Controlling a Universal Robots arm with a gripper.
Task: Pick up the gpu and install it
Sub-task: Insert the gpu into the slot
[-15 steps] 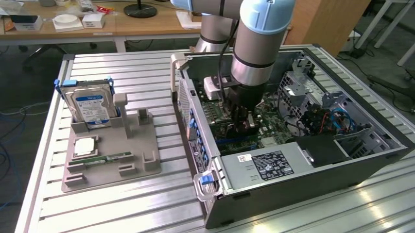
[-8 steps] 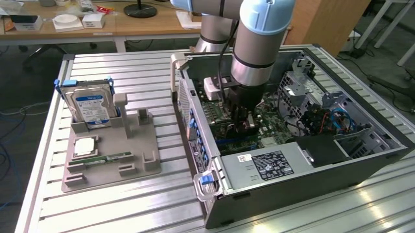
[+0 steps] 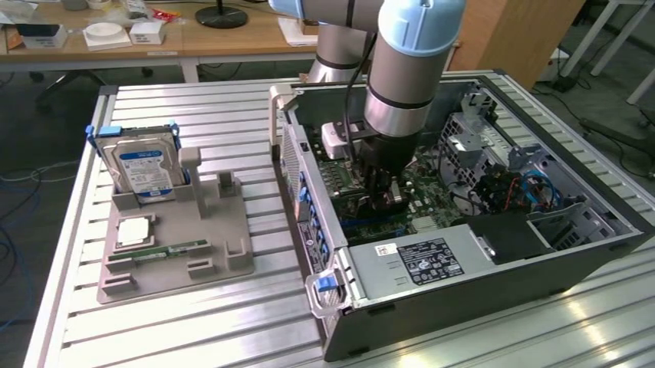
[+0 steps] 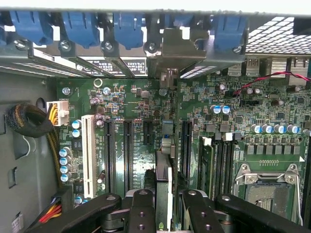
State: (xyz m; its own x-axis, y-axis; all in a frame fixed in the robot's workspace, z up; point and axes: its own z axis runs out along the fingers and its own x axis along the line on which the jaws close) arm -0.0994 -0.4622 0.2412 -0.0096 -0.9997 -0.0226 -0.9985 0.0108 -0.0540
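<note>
The gpu (image 4: 164,180) is a thin dark card seen edge-on between my fingertips. Its silvery bracket (image 4: 179,48) reaches the rear slot openings of the open computer case (image 3: 481,299). My gripper (image 4: 167,213) is shut on the card, one black finger (image 4: 142,208) on each side. The card stands upright over the motherboard (image 4: 141,97), in line with an expansion slot between the black slots (image 4: 127,150). I cannot tell whether it is fully seated. In the exterior view the gripper (image 3: 381,193) reaches down inside the case, low over the board.
Next to the case stands a grey holder (image 3: 220,253) with a silver hard drive (image 3: 143,170) upright and a green RAM stick (image 3: 169,250) lying flat. Blue latches (image 4: 77,26) line the rear slots. A CPU socket (image 4: 267,187) and braided cables (image 4: 29,121) flank the card.
</note>
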